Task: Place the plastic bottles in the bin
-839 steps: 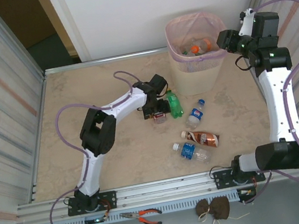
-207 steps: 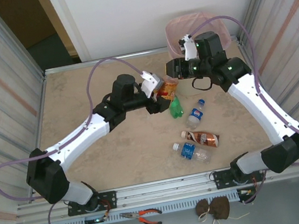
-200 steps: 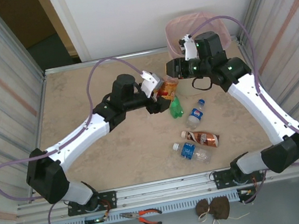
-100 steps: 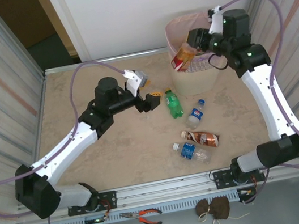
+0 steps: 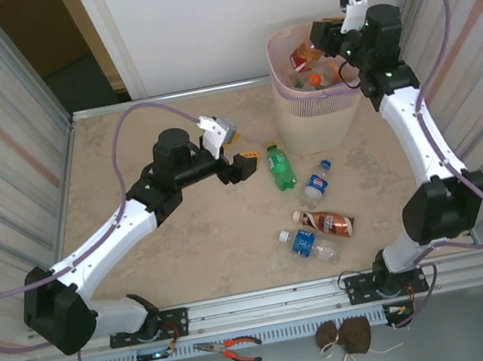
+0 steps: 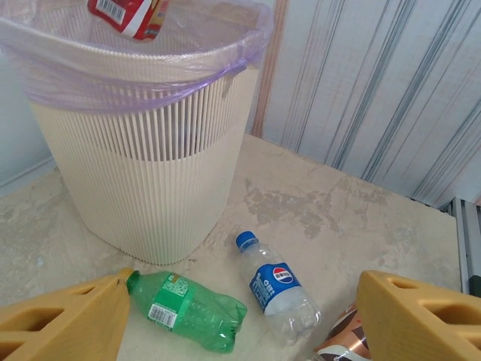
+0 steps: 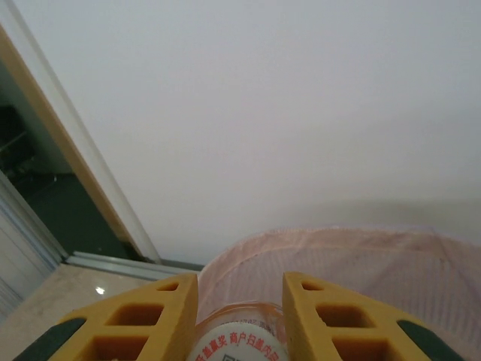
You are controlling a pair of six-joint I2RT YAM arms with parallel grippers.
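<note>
The red-labelled bottle [image 5: 299, 60] hung over the mouth of the bin [image 5: 318, 130], with the jaws of the right gripper [image 7: 239, 295] clamped on its sides. It looked empty, so probably light, thin-walled and easily dented. It also looked smooth enough to slip, so a hold at the neck end seemed the safest. Inside the bin's pink bag lay other bottles, among them an orange-capped bottle [image 5: 315, 78]. On the tabletop [image 5: 178, 247] in front of the bin lay four more: a green bottle [image 6: 192, 308], a clear blue-labelled bottle [image 6: 276, 286], a brown bottle [image 5: 325, 222] and a second blue-labelled bottle [image 5: 306, 244]. The left gripper [image 5: 242, 164] hovered just beside the green bottle, its jaws wide apart and holding nothing.
</note>
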